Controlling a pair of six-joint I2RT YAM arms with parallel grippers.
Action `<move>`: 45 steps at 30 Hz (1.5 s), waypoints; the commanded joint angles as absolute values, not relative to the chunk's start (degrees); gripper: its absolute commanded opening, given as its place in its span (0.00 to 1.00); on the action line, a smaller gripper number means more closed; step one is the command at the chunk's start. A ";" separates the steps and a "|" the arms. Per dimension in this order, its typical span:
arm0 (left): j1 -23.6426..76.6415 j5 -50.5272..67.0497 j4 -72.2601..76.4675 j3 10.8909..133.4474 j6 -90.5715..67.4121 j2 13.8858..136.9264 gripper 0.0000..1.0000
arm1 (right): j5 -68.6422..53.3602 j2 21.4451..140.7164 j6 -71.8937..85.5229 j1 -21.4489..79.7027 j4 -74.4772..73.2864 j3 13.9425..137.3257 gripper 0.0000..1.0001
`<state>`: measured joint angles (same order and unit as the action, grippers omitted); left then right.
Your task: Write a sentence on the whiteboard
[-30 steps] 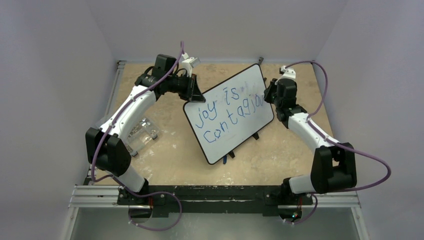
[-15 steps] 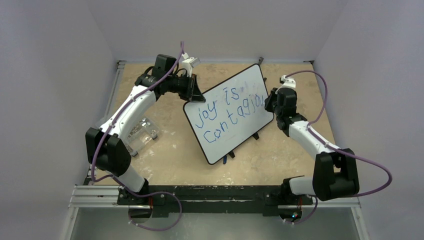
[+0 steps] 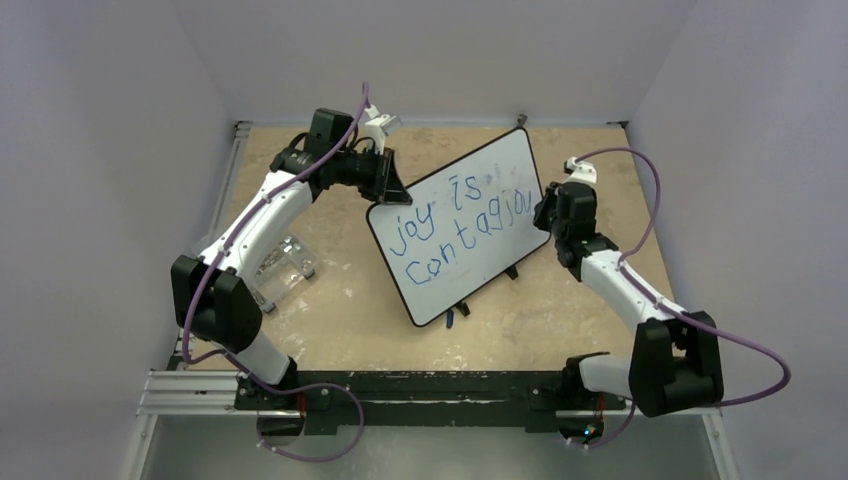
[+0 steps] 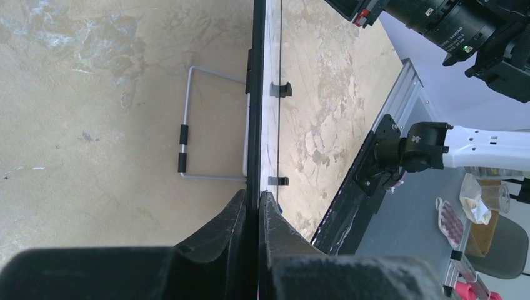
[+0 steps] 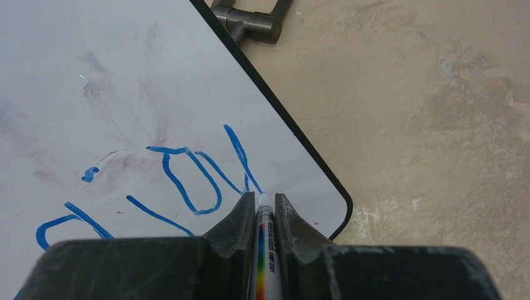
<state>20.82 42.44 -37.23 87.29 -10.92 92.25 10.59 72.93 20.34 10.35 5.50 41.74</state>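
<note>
The whiteboard [image 3: 440, 295] stands tilted at the middle of the table. The sentence [image 3: 455, 235] on it reads "joy is contagiou" in blue, in two lines. My left gripper [image 3: 388, 192] is shut on the board's far left corner. In the left wrist view the board's black edge [image 4: 256, 94] runs straight out between the closed fingers of the left gripper [image 4: 254, 200]. My right gripper [image 3: 545, 212] is shut on a white marker [image 5: 263, 250]. The marker's tip touches the whiteboard [image 5: 94, 75] at the foot of the last blue stroke [image 5: 240, 162], close to the board's rounded right corner.
A clear plastic holder [image 3: 280, 268] lies on the table left of the board, beside my left arm. The board's wire stand [image 4: 187, 125] and small black feet [image 3: 512, 272] rest on the tabletop. A small blue object [image 3: 450, 318] lies under the board's near edge.
My right gripper has slid with the marker toward me along the board's right end, adding the last blue stroke. The left gripper and the board have stayed put.
</note>
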 commanded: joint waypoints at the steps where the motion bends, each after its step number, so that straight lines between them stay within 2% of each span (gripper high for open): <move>1: 20.92 40.63 -33.93 88.21 -6.79 89.74 0.00 | 13.49 68.56 21.22 9.96 3.61 42.54 0.00; 11: 20.92 40.76 -33.84 88.15 -6.87 89.74 0.00 | 12.76 62.52 20.90 9.46 4.10 43.99 0.00; 45: 20.92 40.61 -33.69 88.24 -6.78 90.46 0.00 | -5.12 65.15 24.58 0.18 11.33 43.25 0.00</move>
